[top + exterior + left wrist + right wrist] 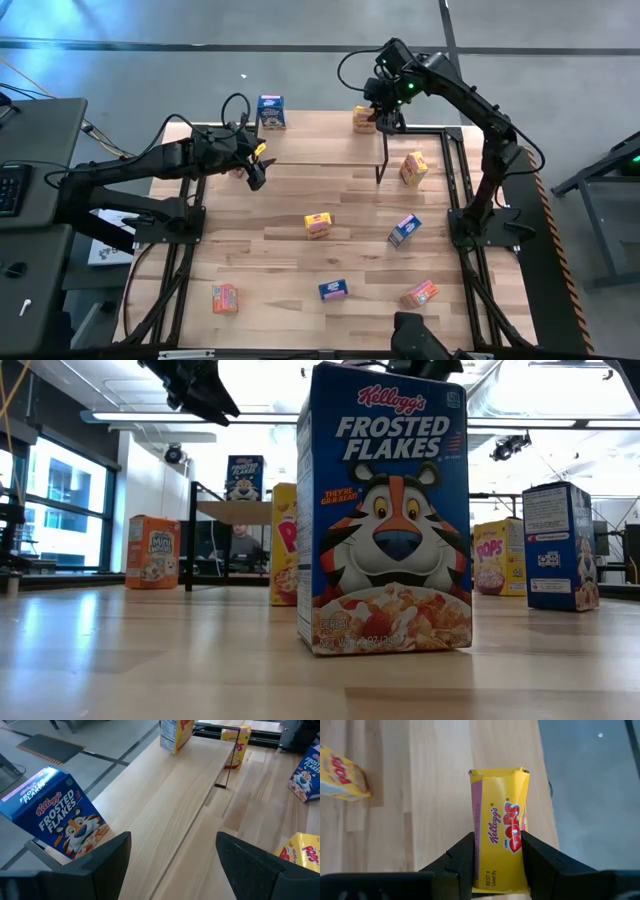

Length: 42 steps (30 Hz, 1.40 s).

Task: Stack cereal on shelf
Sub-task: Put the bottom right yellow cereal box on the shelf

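I see a smooth, pale wooden slatted bench (300,270), a light wood shelf (320,140) on thin black metal legs, and a glossy printed cardboard blue cereal box (385,510).

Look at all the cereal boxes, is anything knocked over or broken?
Nothing looks broken or spilled. Small cardboard cereal boxes sit scattered at odd angles across the slatted wooden tabletop; the orange-red box near its front seems to stand upright. On the light wood shelf, the right gripper is shut on a yellow Corn Pops box.
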Motion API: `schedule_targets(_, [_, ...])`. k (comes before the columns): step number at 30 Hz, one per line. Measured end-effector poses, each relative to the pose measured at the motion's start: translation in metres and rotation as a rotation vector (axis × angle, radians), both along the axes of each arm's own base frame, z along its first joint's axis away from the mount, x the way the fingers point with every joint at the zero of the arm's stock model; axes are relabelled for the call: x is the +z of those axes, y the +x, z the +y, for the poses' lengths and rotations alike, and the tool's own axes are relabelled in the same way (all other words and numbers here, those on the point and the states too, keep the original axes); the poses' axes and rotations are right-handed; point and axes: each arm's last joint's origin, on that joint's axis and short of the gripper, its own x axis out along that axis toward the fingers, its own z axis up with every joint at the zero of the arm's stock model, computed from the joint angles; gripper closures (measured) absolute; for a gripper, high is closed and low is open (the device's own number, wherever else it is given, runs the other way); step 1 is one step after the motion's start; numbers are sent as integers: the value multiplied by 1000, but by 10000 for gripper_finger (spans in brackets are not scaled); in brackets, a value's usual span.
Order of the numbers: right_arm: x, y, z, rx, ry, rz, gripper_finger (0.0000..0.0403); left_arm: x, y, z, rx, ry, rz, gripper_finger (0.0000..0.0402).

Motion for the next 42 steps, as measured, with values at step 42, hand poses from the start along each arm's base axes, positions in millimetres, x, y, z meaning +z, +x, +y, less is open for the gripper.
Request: schedule_targets(42, [-5, 3, -11, -45, -47, 33, 183, 0, 0, 0, 0, 0, 0, 119])
